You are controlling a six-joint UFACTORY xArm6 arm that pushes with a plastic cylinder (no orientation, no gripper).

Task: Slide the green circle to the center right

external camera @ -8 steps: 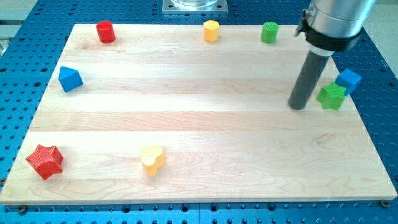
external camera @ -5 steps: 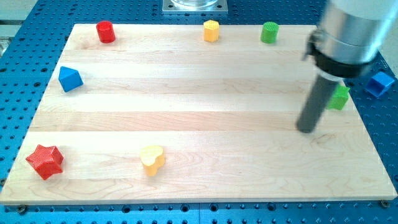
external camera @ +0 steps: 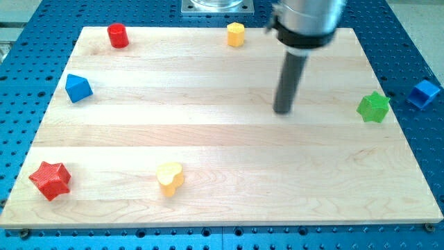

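Observation:
The green circle does not show in the camera view; the arm's grey body covers the spot near the view's top right where it stood. My tip (external camera: 282, 111) rests on the wooden board (external camera: 208, 139), right of centre. It stands well left of a green star (external camera: 373, 107) near the board's right edge and touches no block.
A blue cube (external camera: 424, 93) lies off the board at the right. A red cylinder (external camera: 117, 35) and a yellow hexagon (external camera: 236, 33) sit along the top edge. A blue triangle (external camera: 78, 88) is at the left. A red star (external camera: 50, 180) and a yellow heart (external camera: 170, 178) are at the bottom left.
My tip went down past the green star, then moved left and up to right of centre. The blue cube was pushed right, off the board. The arm now hides the green circle.

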